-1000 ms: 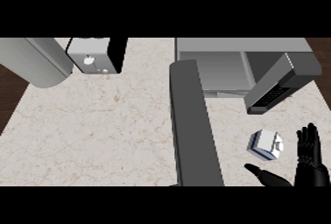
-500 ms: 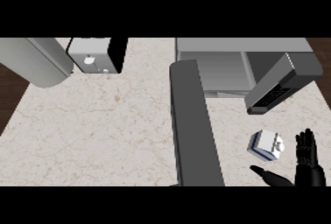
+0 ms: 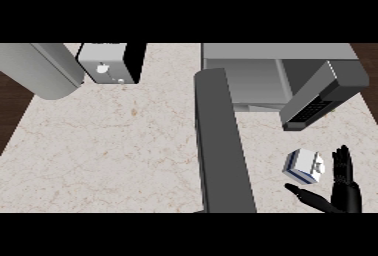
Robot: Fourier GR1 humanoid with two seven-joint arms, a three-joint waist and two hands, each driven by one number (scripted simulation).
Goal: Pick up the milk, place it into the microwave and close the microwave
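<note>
The milk (image 3: 303, 167), a small white carton with blue edges, stands on the counter at the lower right, in front of the microwave (image 3: 251, 82). The microwave's cavity is open, and its long grey door (image 3: 221, 145) swings out towards me, left of the milk. My right hand (image 3: 346, 194) is open just right of the carton. Its fingers point straight up and its thumb (image 3: 308, 196) reaches left below the carton, with a small gap between them. The left hand does not show.
The microwave's dark keypad panel (image 3: 319, 99) juts out above the milk. A white and black appliance (image 3: 111, 62) and a large grey rounded body (image 3: 44, 70) stand at the back left. Pale marble counter (image 3: 111, 150) spreads left of the door.
My right hand has drawn back a little towards the lower edge and shifted slightly left, closer to the carton. The milk and the door have not moved.
</note>
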